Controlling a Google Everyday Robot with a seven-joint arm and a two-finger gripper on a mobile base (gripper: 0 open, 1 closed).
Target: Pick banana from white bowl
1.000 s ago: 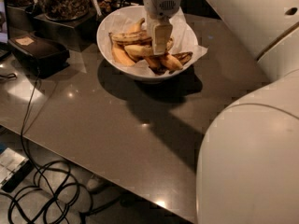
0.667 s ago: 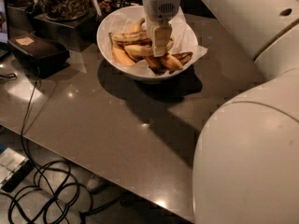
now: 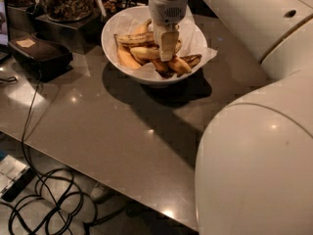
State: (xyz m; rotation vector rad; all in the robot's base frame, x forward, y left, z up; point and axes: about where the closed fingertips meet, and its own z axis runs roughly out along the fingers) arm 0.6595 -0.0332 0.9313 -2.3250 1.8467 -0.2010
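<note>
One banana [image 3: 131,38] left-right, gripper [image 3: 166,46] in white bowl [image 3: 109,50]

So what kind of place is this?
Probably a snack counter: a jar of nuts at the back, a white bowl of bananas on the grey countertop. The robot's hand is down in the bowl.

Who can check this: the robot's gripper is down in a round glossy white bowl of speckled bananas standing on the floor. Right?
One error: the camera view shows the round glossy white bowl, gripper down among its bananas, standing on the brown tabletop, not the floor.
</note>
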